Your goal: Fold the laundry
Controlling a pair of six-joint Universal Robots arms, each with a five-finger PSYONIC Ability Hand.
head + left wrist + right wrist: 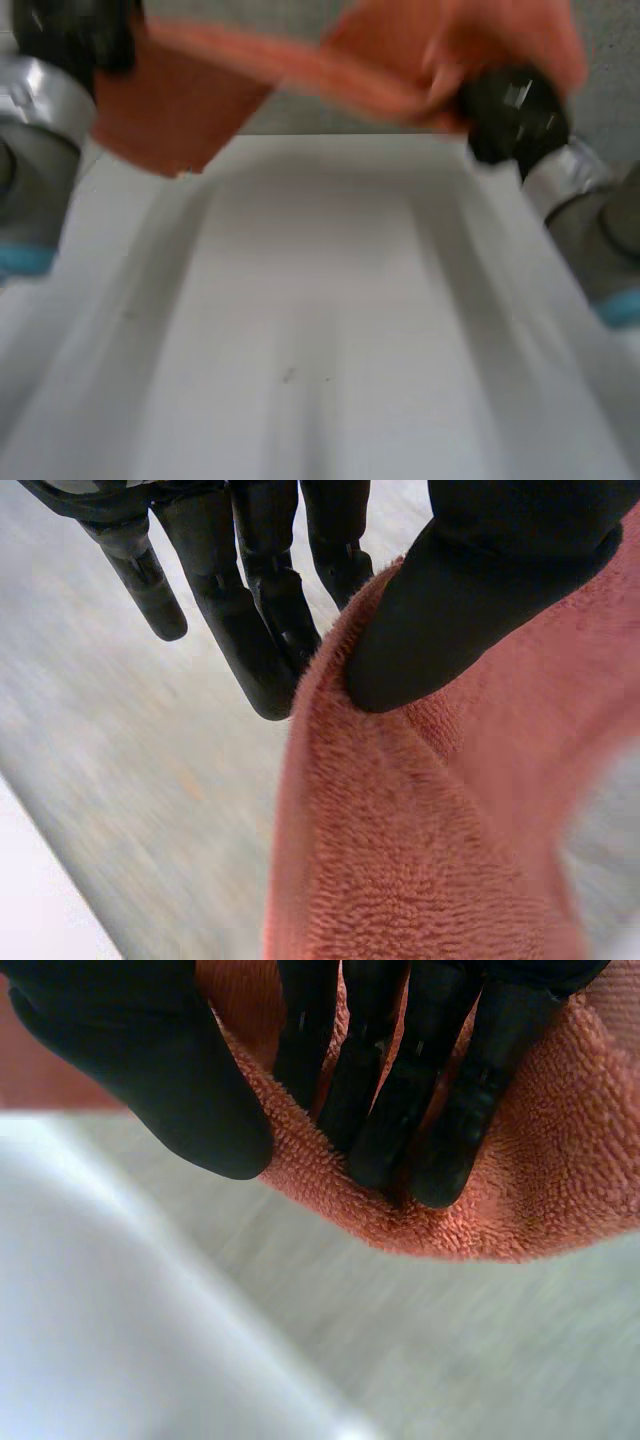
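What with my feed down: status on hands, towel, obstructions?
Left hand pinching towel edge. Right hand pinching towel too. Towel held aloft between both hands. Nothing seen in the way.

The towel [180,110] is plain salmon-orange. The left robot hand [470,590] and right robot hand [140,1060] are black. The surface [320,330] is white.
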